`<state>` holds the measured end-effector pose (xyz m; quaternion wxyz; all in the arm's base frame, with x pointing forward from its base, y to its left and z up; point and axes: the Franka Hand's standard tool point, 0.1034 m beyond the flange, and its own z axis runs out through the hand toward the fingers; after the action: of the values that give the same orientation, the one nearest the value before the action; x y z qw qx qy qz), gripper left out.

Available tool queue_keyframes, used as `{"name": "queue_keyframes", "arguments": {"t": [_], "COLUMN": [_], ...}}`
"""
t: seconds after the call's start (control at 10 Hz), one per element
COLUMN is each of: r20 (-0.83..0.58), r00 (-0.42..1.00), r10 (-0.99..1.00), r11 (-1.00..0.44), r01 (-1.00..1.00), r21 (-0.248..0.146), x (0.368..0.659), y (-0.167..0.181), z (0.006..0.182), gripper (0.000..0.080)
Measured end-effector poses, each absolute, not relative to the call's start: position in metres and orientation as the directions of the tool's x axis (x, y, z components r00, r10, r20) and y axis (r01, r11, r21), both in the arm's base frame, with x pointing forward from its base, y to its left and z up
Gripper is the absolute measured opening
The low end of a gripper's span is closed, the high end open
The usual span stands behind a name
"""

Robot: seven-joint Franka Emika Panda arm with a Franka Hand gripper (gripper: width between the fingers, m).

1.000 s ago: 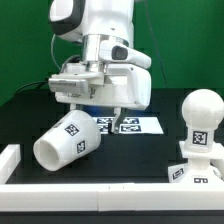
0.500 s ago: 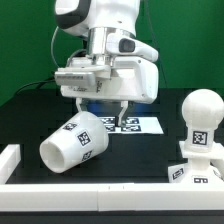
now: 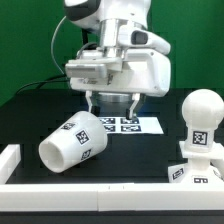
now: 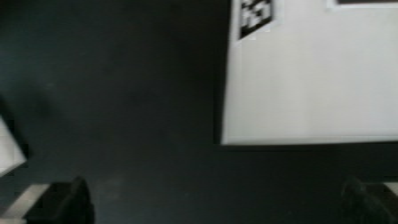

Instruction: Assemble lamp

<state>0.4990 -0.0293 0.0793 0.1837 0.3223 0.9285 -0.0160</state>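
Claw (image 3: 111,103) has shifted right, off shade (image 3: 72,141).

Black matte tabletop (image 3: 140,150) fills the foreground, w/ a low white rail (image 3: 90,186) along its front edge and the exterior view's left. Thin flat white marker board (image 3: 147,125) w/ black-and-white square tags lies flat toward the rear. Plain green backdrop wall (image 3: 25,50) behind. Wrist view: lampshade's wide end on dark surface.

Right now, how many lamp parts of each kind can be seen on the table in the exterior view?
Shade, lying on its side: 1
Bulb, standing upright in the base: 1
Base, partly cut off by the picture's edge: 1
Total: 3
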Motion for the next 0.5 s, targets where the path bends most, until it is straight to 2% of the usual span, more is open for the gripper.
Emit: {"name": "queue_keyframes", "arguments": {"t": [0.3, 0.5], "r20": [-0.368, -0.377], "r00": [-0.722, -0.717], "r10": [0.586, 0.587], "r11": [0.797, 0.797], "r01": [0.596, 0.594], "r21": [0.098, 0.110], "x": [0.504, 0.509], "y": [-0.018, -0.023], "z": [0.096, 0.101], "gripper": [0.0699, 0.0699]}}
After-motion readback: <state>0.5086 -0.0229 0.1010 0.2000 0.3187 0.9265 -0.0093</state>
